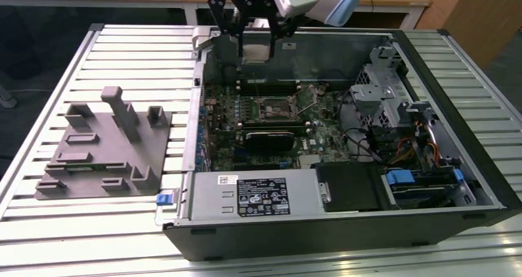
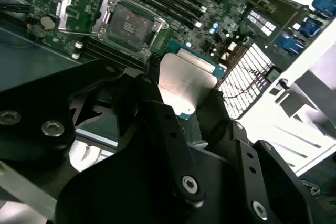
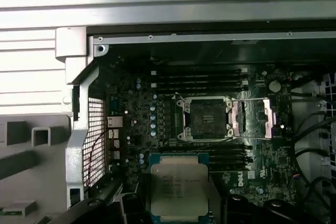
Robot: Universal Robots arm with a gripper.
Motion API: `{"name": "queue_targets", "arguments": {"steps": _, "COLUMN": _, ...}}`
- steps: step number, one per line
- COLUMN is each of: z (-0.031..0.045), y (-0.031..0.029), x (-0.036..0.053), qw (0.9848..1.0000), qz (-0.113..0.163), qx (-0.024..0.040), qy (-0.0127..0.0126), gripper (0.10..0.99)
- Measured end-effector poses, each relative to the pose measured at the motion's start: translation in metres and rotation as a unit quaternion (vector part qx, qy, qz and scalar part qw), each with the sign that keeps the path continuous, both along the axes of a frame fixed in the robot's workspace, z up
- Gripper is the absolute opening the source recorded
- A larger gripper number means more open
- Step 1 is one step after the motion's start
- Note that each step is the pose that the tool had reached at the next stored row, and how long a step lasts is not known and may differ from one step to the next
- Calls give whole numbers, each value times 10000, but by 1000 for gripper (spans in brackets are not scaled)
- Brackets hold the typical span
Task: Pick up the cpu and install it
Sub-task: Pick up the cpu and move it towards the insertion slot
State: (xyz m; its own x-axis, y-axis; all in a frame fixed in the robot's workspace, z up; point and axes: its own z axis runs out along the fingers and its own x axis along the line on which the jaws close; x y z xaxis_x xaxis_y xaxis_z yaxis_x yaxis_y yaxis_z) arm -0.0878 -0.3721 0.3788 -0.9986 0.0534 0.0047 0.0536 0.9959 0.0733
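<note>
My gripper (image 1: 257, 40) hangs over the far wall of the open computer case (image 1: 456, 75), shut on the cpu (image 1: 254, 51). In both wrist views the cpu (image 2: 186, 80) (image 3: 178, 184) is a flat square chip with a pale metal top and a green edge. It sits clamped between black fingers (image 2: 157, 108) on two opposite sides. The cpu socket (image 1: 273, 109) (image 2: 128, 24) (image 3: 207, 119) lies on the green motherboard below, apart from the chip. Its metal frame (image 3: 252, 119) is swung open to one side and the socket is bare.
A grey plastic tray (image 1: 106, 148) with upright posts lies on the slatted metal table (image 1: 122, 51) at the exterior view's left. Inside the case are a black block (image 1: 269, 139) near the socket, a labelled power supply (image 1: 253, 194), memory slots (image 3: 199, 80), and drive cages with cables (image 1: 408, 130).
</note>
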Motion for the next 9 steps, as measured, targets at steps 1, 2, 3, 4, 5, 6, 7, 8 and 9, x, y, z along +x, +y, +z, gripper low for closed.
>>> {"name": "queue_targets", "arguments": {"steps": 1, "z": -2, "y": 5, "x": 23, "qw": 10000, "qz": -4, "qx": 0, "qy": -2, "gripper": 533}}
{"name": "queue_targets", "arguments": {"steps": 2, "z": -3, "y": 10, "x": 47, "qw": 10000, "qz": -6, "qx": 0, "qy": -3, "gripper": 533}}
{"name": "queue_targets", "arguments": {"steps": 3, "z": -4, "y": 14, "x": 69, "qw": 10000, "qz": -8, "qx": 0, "qy": -5, "gripper": 533}}
{"name": "queue_targets", "arguments": {"steps": 4, "z": -5, "y": 18, "x": 88, "qw": 10000, "qz": -11, "qx": 0, "qy": -6, "gripper": 533}}
{"name": "queue_targets", "arguments": {"steps": 5, "z": -5, "y": 21, "x": 105, "qw": 10000, "qz": -12, "qx": 0, "qy": -6, "gripper": 533}}
{"name": "queue_targets", "arguments": {"steps": 6, "z": -4, "y": 23, "x": 119, "qw": 10000, "qz": -12, "qx": -1, "qy": -6, "gripper": 533}}
{"name": "queue_targets", "arguments": {"steps": 7, "z": -5, "y": 23, "x": 128, "qw": 10000, "qz": -14, "qx": 0, "qy": -6, "gripper": 533}}
{"name": "queue_targets", "arguments": {"steps": 8, "z": -5, "y": 23, "x": 137, "qw": 10000, "qz": -14, "qx": 0, "qy": -6, "gripper": 533}}
{"name": "queue_targets", "arguments": {"steps": 9, "z": -6, "y": 23, "x": 143, "qw": 10000, "qz": -16, "qx": 0, "qy": -6, "gripper": 533}}
